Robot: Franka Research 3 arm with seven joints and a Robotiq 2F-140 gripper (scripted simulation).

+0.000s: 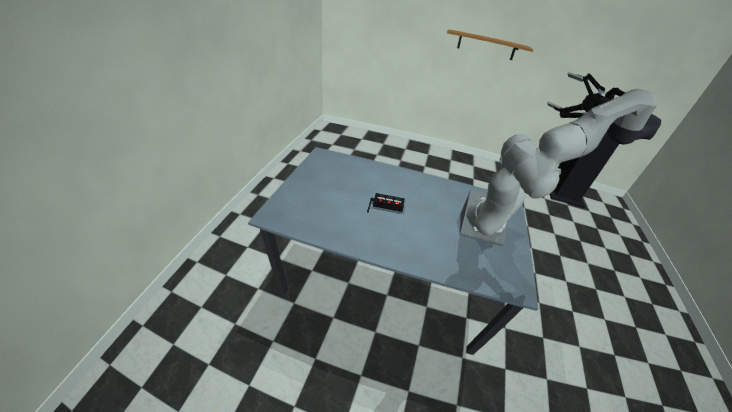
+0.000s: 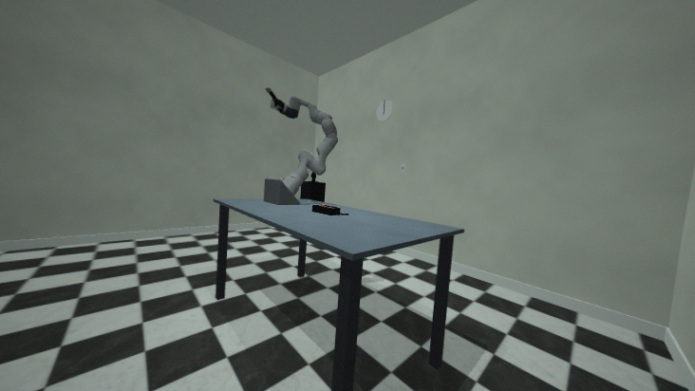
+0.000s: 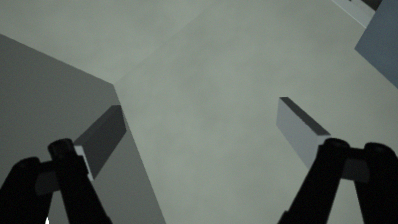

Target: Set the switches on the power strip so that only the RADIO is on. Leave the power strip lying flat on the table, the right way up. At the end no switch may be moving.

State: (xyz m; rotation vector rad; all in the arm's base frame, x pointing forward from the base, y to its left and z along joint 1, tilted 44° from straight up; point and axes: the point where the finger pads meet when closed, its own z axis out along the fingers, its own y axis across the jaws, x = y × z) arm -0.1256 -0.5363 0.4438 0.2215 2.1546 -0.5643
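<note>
Power strip [image 1: 389, 202] flat near the middle of the worktop, arm not yet on it.

It lies right way up on the table [image 1: 327, 174], well apart from every edge, with red glints on its switches; which are on, and which is the RADIO, is too small to read. The gripper [image 1: 573, 91] is raised high beyond the base-side edge, fingers spread wide and grasping nothing, facing the wall. The approach looks barely begun; next calls for swinging down over the strip. No containers show.
</note>
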